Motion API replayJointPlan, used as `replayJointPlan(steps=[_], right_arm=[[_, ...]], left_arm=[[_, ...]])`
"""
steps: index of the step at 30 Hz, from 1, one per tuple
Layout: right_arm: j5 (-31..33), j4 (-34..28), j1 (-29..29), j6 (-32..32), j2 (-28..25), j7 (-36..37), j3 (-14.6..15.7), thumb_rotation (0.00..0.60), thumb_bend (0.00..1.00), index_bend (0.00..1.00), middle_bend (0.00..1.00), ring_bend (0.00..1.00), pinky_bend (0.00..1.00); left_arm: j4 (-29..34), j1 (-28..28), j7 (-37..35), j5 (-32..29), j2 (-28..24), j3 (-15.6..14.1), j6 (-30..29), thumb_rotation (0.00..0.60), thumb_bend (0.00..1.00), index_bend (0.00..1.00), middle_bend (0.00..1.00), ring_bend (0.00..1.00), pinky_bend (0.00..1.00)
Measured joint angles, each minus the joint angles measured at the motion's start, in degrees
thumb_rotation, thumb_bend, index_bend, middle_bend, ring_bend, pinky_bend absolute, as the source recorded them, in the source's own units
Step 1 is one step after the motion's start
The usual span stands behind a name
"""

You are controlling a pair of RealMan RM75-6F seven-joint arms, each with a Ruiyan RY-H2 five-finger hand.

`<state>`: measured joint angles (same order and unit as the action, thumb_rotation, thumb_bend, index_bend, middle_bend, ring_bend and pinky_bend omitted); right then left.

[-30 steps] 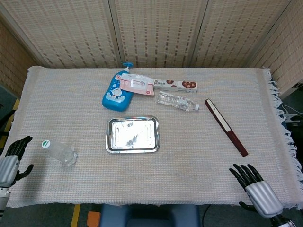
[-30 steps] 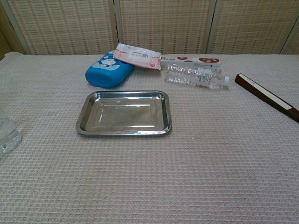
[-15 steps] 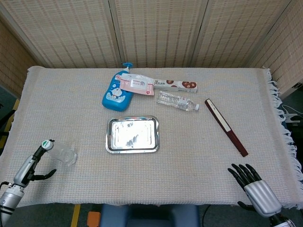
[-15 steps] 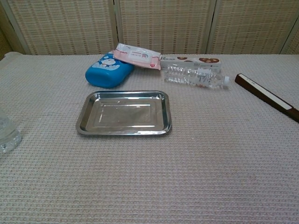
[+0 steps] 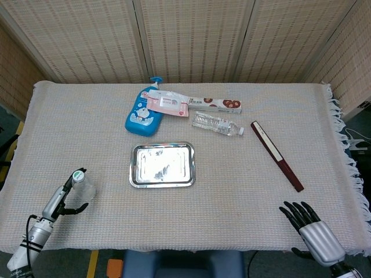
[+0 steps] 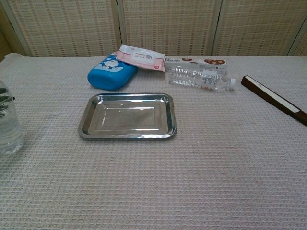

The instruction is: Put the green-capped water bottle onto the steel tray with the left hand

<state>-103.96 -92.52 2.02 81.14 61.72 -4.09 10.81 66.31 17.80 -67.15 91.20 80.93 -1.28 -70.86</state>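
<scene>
While the green-capped water bottle [image 5: 81,186] stands near the desk's [image 5: 232,208] front-left corner, it is gripped by the left robot hand [image 5: 62,198]. Well apart, the steel tray [image 5: 162,165] is seen mid-desk. By the front-right corner, the right robot hand [image 5: 310,229] is held empty, fingers spread.
</scene>
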Motion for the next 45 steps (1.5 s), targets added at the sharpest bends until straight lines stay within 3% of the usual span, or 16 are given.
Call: replayJointPlan(steps=[5, 9, 12, 21, 26, 40, 45], right_arm=[[0.24, -0.11, 0.23, -0.60, -0.05, -0.01, 0.04, 0.600, 0.01, 0.00, 0.00, 0.00, 0.00], [0.42, -0.24, 0.41, -1.02, -0.13, -0.01, 0.12, 0.600, 0.01, 0.00, 0.00, 0.00, 0.00], [0.65, -0.24, 0.37, -0.84, -0.10, -0.09, -0.05, 0.600, 0.01, 0.00, 0.00, 0.00, 0.00], [1.09, -0.22, 0.52, -1.20, 0.00, -0.24, -0.16, 0.600, 0.01, 0.00, 0.00, 0.00, 0.00], [1.37, -0.17, 0.62, -1.32, 0.00, -0.13, -0.27, 0.600, 0.02, 0.00, 0.00, 0.00, 0.00], [1.75, -0.27, 0.79, -1.83, 0.18, -0.40, -0.26, 0.600, 0.01, 0.00, 0.00, 0.00, 0.00], [1.88, -0.27, 0.79, -1.82, 0.22, -0.40, -0.29, 0.600, 0.01, 0.00, 0.00, 0.00, 0.00]], left_arm=[[-1.44, 0.15, 0.69, -1.51, 1.59, 1.04, -0.59, 0.600, 0.28, 0.01, 0.00, 0.00, 0.00], [-1.83, 0.20, 0.00, -2.79, 2.38, 1.75, -0.50, 0.600, 0.29, 0.11, 0.14, 0.01, 0.06], [-1.93, 0.41, -1.21, -2.74, 2.40, 1.65, -0.06, 0.600, 0.29, 0.12, 0.20, 0.05, 0.10], [0.23, 1.30, -4.71, -2.35, 1.89, 1.66, 0.17, 0.600, 0.29, 0.12, 0.19, 0.05, 0.10], [0.24, 1.83, -5.73, -2.88, 2.04, 2.03, 0.83, 0.600, 0.30, 0.17, 0.28, 0.12, 0.16], [0.41, 1.40, -5.16, -5.40, 1.89, 2.99, 1.32, 0.600, 0.53, 0.42, 0.51, 0.31, 0.42], [0.69, 1.08, -4.43, -6.98, 1.92, 4.11, 1.30, 0.600, 0.69, 0.53, 0.58, 0.38, 0.48]])
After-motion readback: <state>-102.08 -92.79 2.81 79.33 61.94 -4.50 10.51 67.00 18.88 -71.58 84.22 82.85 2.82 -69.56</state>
